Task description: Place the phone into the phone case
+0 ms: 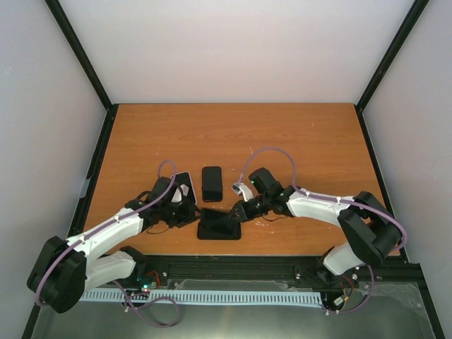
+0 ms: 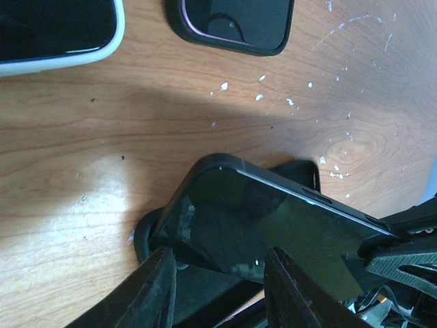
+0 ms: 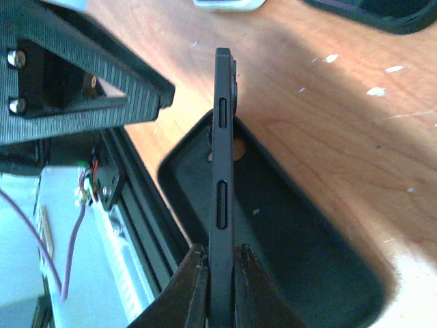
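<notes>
**Phone on edge over the case, right pincer pinching it**

Top view: you have the phone case [image 1: 210, 233] lying flat near the front edge of the table [image 1: 311, 141], between the two arms. The phone [image 1: 220, 216] sits over it, at the tip of the right gripper [image 1: 239, 210]. The left gripper [image 1: 189, 210] is just beside the case's other end. A dark device [image 1: 211, 182] lies farther back, and a white-rimmed one [image 1: 185, 185] lies beside it.

Left wrist: your fingers [image 2: 158, 287] stand spread. The phone is tilted, one end raised off the case. White flecks dot the wood.

Right wrist: your fingers [image 3: 194, 287] are pressed onto the phone's lower edge and hold it upright on edge. The case lies open side up under it.
</notes>
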Robot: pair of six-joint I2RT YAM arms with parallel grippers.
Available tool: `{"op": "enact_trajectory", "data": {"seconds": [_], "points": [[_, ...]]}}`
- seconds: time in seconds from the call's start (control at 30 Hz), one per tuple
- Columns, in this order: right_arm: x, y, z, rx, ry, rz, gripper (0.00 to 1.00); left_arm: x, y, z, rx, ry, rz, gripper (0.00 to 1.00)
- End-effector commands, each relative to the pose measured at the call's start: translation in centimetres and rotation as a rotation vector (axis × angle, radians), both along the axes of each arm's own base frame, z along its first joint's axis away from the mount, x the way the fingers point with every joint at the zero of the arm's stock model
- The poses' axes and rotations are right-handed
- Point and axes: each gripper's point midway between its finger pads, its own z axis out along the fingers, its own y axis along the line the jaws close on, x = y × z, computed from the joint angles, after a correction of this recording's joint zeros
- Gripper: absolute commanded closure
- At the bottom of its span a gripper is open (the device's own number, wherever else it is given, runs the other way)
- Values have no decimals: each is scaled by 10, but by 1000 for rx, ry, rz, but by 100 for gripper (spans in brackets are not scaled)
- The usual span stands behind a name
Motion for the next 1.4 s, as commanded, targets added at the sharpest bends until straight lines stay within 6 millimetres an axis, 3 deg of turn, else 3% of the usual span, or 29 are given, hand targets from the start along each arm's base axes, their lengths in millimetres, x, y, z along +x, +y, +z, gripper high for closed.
{"op": "enact_trajectory", "data": {"seconds": [0.0,0.13,0.27,0.5,0.7,0.97,1.1,1.37], "points": [[47,-3,13,32,-146,-255,97,5,-1,-2,-8,-9,22,63],[49,-8,21,85,-153,-331,97,4,-3,-13,-24,-4,18,64],[43,-7,26,67,-163,-271,97,4,-2,-19,-17,0,27,64],[28,-7,61,117,-155,-226,97,6,9,-21,45,-3,65,60],[10,0,52,164,-4,-322,97,16,18,-5,13,-52,144,49],[9,-3,39,177,6,-468,96,16,19,2,-147,-55,181,37],[10,-1,33,209,-3,-488,96,11,17,-1,-156,-40,161,31],[2,21,30,257,2,-446,96,4,12,-7,-215,-37,142,28]]}}
